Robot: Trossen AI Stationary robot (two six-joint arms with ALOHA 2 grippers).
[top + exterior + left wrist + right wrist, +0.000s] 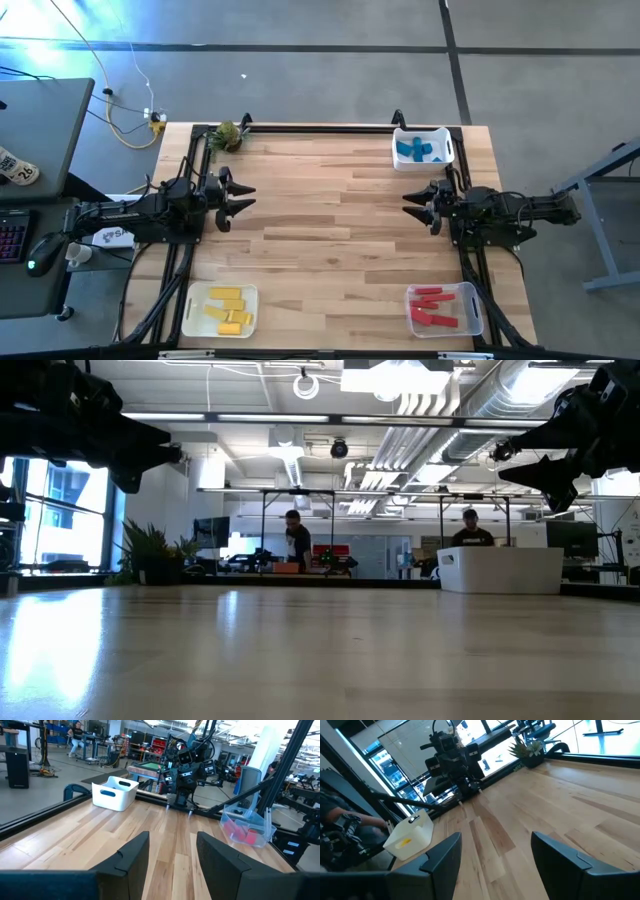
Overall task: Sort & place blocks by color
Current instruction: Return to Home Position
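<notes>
Blocks (pixel 228 309) lie sorted in three bins (pixel 451 152). Left gripper (pixel 243 197) and right gripper (pixel 410 205) hang above the table (pixel 330 235), jaws apart, empty.

A wooden table (pixel 330 230) carries three bins at its corners in the high view: a white bin (pixel 451 150) at upper right, a second white bin (pixel 220 288) at lower left and a clear bin (pixel 479 310) at lower right. A green leafy clump (pixel 228 135) lies at the upper left corner. Beyond the table, two people (pixel 296 540) (pixel 470 532) stand in the room.
</notes>
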